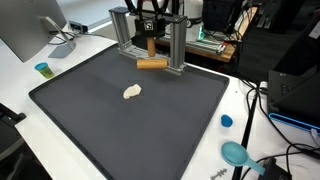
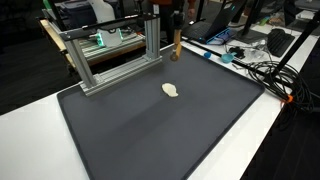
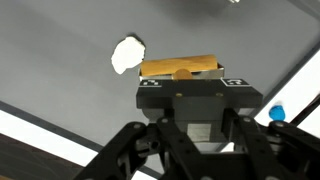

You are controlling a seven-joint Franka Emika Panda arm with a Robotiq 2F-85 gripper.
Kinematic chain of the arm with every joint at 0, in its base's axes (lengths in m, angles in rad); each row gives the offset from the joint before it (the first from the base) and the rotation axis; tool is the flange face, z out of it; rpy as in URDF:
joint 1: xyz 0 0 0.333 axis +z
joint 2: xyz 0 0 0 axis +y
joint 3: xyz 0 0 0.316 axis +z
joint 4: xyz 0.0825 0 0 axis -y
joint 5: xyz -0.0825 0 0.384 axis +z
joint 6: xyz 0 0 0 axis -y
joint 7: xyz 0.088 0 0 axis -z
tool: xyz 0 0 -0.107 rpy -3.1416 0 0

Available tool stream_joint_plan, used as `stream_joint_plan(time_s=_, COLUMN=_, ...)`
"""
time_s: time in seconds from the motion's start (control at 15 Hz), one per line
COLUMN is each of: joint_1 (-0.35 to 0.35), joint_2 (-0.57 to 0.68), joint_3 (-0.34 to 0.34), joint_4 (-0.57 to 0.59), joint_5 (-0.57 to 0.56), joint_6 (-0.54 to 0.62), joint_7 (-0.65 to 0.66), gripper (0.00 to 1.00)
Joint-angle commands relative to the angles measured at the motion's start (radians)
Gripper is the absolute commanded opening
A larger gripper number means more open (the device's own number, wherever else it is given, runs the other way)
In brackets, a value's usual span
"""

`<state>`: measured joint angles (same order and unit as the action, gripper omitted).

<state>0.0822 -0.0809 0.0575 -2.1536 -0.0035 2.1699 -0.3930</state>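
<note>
Dark mat (image 1: 120, 130) fills the table. Off its edge at 10 o'clock stands a cup (image 1: 42, 69), and a white lump (image 1: 132, 92) lies near centre. At 12 o'clock the gripper (image 1: 150, 52) pinches a roller by its upright handle, up in front of the frame (image 1: 178, 45). A cap (image 1: 226, 121) sits at 4 o'clock. A good hold, I judge, means a level roller, gripped by its handle, clear of the posts.

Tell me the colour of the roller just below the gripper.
Light brown, like bare wood. The wrist view shows the roller best.
</note>
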Motion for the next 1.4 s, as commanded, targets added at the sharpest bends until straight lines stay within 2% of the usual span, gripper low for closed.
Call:
stream_joint_plan(time_s=0.0, joint_1=-0.020, joint_2=0.072, joint_3=-0.037, joint_4=0.080, joint_5=0.007, joint_6=0.000, joint_7=-0.261, gripper=0.22)
stream_joint_plan(time_s=0.33, joint_1=-0.080, joint_2=0.233, joint_3=-0.055, joint_4=0.294, joint_5=0.046, joint_6=-0.090, joint_7=-0.626, gripper=0.22)
stream_joint_plan(time_s=0.53, joint_1=-0.120, joint_2=0.309, joint_3=-0.048, joint_4=0.390, joint_5=0.017, joint_6=-0.165, joint_7=-0.803, gripper=0.22)
stream_joint_plan(time_s=0.6, joint_1=-0.108, joint_2=0.253, joint_3=-0.044, joint_4=0.297, joint_5=0.016, joint_6=-0.100, joint_7=-0.698, gripper=0.22)
stream_joint_plan(time_s=0.67, joint_1=-0.116, joint_2=0.272, joint_3=-0.044, joint_4=0.313, joint_5=0.016, joint_6=-0.106, joint_7=-0.713, gripper=0.47)
stream_joint_plan(time_s=0.8, joint_1=-0.117, joint_2=0.279, joint_3=-0.042, joint_4=0.309, joint_5=0.016, joint_6=-0.104, joint_7=-0.708, gripper=0.47)
stream_joint_plan(time_s=0.87, joint_1=-0.115, joint_2=0.278, joint_3=-0.040, joint_4=0.308, joint_5=0.016, joint_6=-0.104, joint_7=-0.706, gripper=0.22)
stream_joint_plan(time_s=1.0, joint_1=-0.106, joint_2=0.251, joint_3=-0.038, joint_4=0.247, joint_5=-0.042, joint_6=0.004, joint_7=-0.724, gripper=0.22)
stream_joint_plan(time_s=1.13, joint_1=-0.121, joint_2=0.249, joint_3=-0.041, joint_4=0.207, joint_5=-0.053, joint_6=0.046, joint_7=-0.767, gripper=0.22)
stream_joint_plan(time_s=1.33, joint_1=-0.135, joint_2=0.247, joint_3=-0.040, joint_4=0.168, joint_5=-0.036, joint_6=-0.003, joint_7=-0.821, gripper=0.22)
